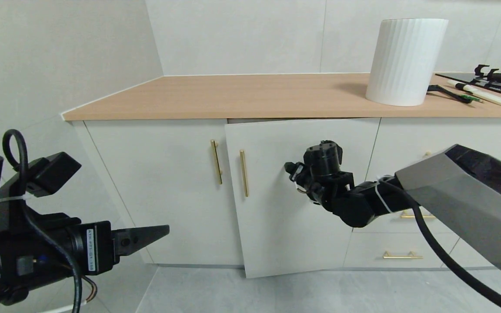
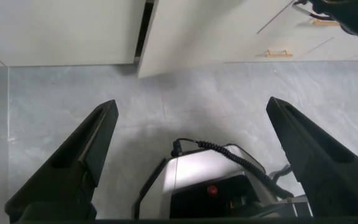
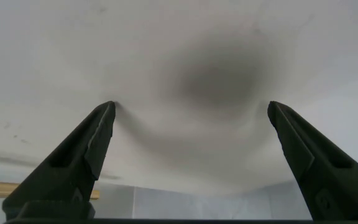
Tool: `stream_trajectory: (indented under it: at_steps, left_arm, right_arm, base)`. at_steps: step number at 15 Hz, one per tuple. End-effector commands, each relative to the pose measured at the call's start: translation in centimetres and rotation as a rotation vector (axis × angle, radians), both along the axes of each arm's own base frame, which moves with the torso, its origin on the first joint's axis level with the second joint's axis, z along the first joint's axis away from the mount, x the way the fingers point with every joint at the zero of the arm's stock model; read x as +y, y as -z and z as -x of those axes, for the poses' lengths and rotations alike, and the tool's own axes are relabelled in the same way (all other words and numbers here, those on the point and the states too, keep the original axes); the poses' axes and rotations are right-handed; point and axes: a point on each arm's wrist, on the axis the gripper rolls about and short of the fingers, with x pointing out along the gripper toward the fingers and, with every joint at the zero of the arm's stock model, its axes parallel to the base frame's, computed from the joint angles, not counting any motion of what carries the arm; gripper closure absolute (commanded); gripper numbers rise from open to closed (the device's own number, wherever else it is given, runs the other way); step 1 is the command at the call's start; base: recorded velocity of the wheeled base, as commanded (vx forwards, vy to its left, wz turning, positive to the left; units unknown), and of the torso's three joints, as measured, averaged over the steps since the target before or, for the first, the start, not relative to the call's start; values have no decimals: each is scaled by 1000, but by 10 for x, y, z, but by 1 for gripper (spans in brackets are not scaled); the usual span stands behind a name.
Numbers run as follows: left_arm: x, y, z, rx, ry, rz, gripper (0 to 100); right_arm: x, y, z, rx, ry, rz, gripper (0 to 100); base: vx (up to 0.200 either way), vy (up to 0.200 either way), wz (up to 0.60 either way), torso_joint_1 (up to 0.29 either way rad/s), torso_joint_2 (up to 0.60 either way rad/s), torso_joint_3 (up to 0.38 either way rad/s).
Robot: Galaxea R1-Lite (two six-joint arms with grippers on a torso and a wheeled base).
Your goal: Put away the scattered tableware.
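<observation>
I have my right end effector (image 3: 191, 107) wide open and empty against the ajar cabinet door (image 1: 276, 195), and my left end effector (image 2: 191, 109) is likewise open and empty.

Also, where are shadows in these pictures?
Right wrist view: a dark patch, probably a shadow, lies on the cabinet door ahead of the right gripper. Head view: the white container throws a shadow on the countertop. Left wrist view: the floor is evenly lit.
</observation>
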Motion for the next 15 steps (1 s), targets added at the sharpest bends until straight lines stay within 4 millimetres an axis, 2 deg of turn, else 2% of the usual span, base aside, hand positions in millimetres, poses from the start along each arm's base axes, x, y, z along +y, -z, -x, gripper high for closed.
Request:
stream_trajectory:
  at_steps: [1,12,15]
  left_arm:
    - [0,1,0,2,0,0,0]
    - [0,1,-1,5,0,-2,0]
    - [0,1,-1,5,0,-2,0]
  right_arm:
    - [-1,8,-11,-7,40,5,0]
    - [-18,13,-34,-26,139,12,0]
    - [-19,9,-32,-30,139,10,0]
  base:
    - [0,0,0,0,0,0]
    - [0,0,0,0,0,0]
    - [0,0,0,0,0,0]
